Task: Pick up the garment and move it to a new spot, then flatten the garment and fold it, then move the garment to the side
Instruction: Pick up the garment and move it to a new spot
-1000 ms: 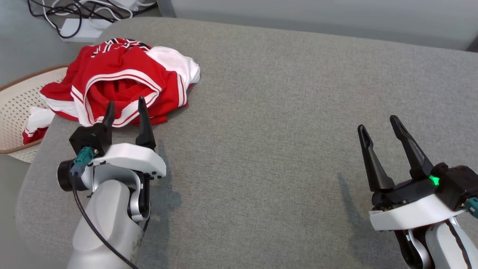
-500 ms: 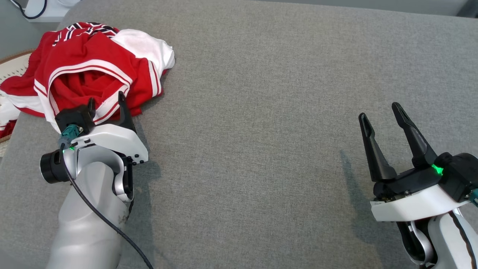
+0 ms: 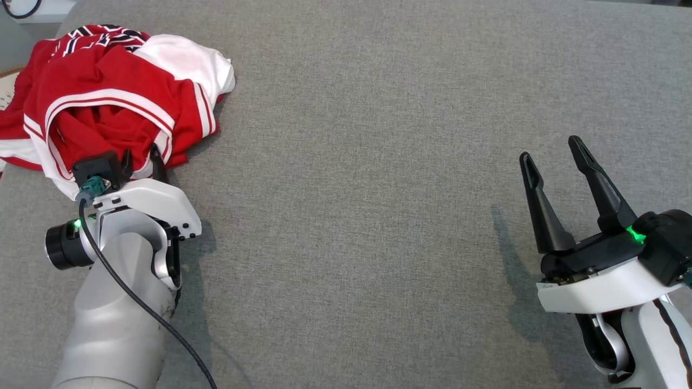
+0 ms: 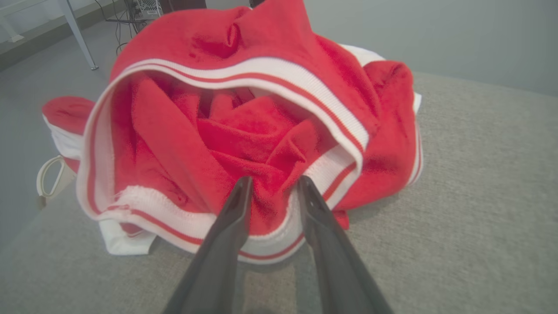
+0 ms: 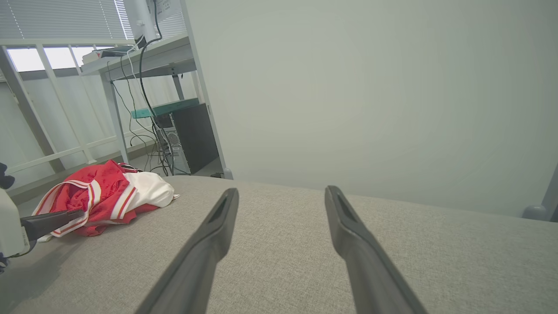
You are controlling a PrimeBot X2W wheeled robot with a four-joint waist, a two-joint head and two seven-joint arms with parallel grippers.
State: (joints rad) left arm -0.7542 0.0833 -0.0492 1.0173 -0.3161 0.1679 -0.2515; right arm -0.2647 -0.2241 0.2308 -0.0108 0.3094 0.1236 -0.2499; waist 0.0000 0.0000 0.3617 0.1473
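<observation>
Grey woven upholstery (image 3: 378, 162) is carrying the whole job. Red garment w/ white striped trim (image 3: 108, 102) is lying bunched right at the tips of the L pincer (image 3: 141, 154), spreading ahead of it and to both sides. L pincer's fingers are standing narrowly apart w/ a fold of red cloth and the ribbed hem (image 4: 270, 244) sitting between them; can't tell if they're actually biting. R pincer (image 3: 549, 148) is hovering spread wide over bare upholstery, holding nothing, garment well apart from it.

Risks, as I'm judging it:
- Tips seem to be catching only a thin edge fold, so the cloth is prob. going to slip out on the lift.
- If they're grabbing several layers at once, the heap is coming up as a knot, making flattening harder.
- Tips are also sitting close to the upholstery, so pressing lower risks pinching the cover itself.
- Dragging instead of lifting could snag the folds beyond the tips.
</observation>
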